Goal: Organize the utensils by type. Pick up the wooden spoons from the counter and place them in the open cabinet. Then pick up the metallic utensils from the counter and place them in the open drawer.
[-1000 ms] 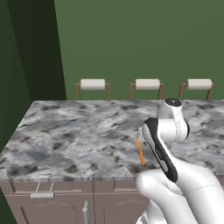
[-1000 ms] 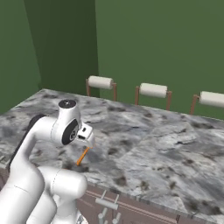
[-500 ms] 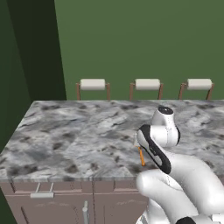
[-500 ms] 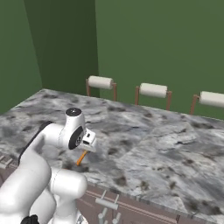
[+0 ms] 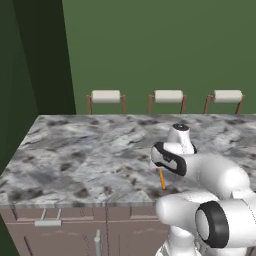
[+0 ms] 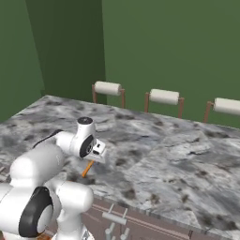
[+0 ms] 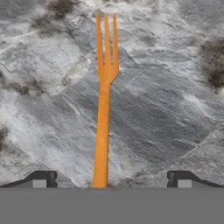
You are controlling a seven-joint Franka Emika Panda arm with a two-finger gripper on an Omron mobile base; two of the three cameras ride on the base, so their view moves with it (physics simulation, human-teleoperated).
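Hand view: orange fork [image 7: 104, 109] between wide jaws; arm apparently sunk lower.

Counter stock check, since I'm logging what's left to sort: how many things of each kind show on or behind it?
Orange fork lying on the counter: 1
Stools with pale cushions behind the counter: 3
Total: 4
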